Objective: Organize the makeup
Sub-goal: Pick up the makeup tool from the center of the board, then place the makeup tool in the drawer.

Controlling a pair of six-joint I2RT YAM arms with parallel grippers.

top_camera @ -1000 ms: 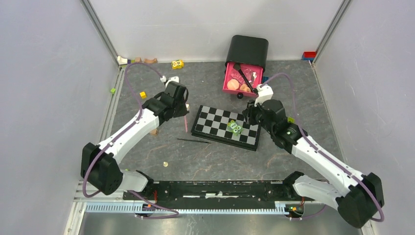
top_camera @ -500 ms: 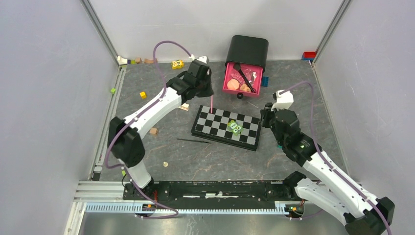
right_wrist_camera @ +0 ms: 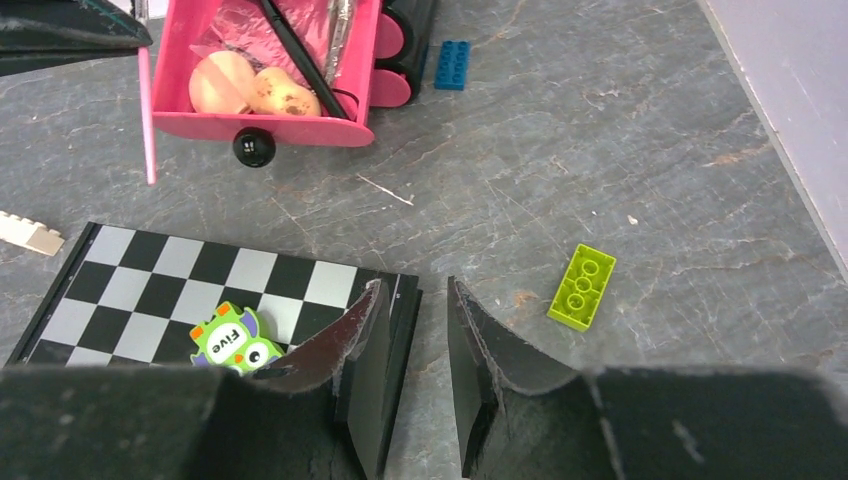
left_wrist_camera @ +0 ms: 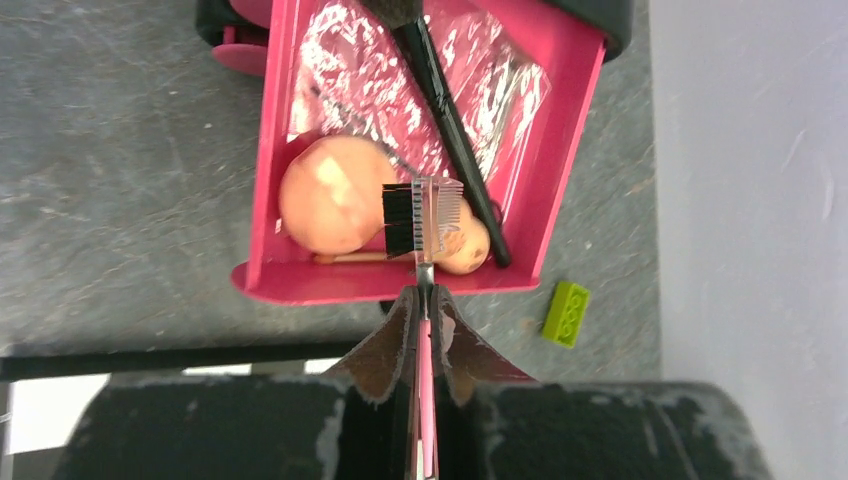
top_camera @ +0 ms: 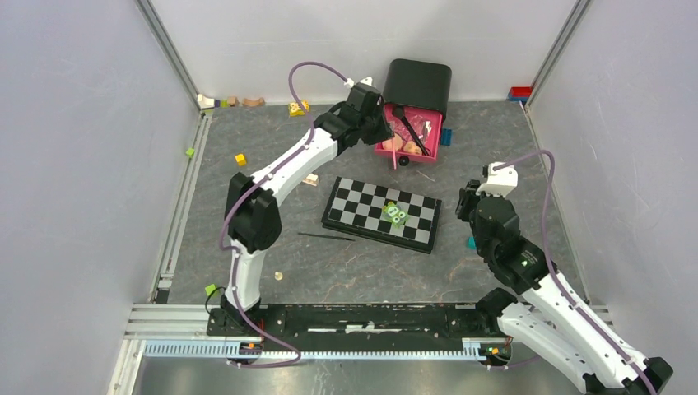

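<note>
My left gripper (left_wrist_camera: 424,300) is shut on a thin pink-handled brow brush (left_wrist_camera: 424,350), whose black and clear comb head (left_wrist_camera: 423,215) hangs over the open pink drawer (left_wrist_camera: 270,150). In the drawer lie a round peach puff (left_wrist_camera: 330,195), a black long-handled brush (left_wrist_camera: 450,110) and clear wrappers. In the top view the left gripper (top_camera: 380,134) is at the drawer (top_camera: 421,132). My right gripper (right_wrist_camera: 412,300) is open and empty, above the right edge of the chequered board (right_wrist_camera: 200,290). A dark pencil (top_camera: 325,237) lies on the table left of the board.
The drawer belongs to a black box (top_camera: 418,82) at the back. A green owl block (right_wrist_camera: 232,340) sits on the board. A lime brick (right_wrist_camera: 582,286) and a blue brick (right_wrist_camera: 452,65) lie on the grey floor. Small blocks (top_camera: 240,159) lie at the far left.
My left arm swung from left of the board to the pink drawer, carrying the pink brow brush. My right arm drew back toward the right.
</note>
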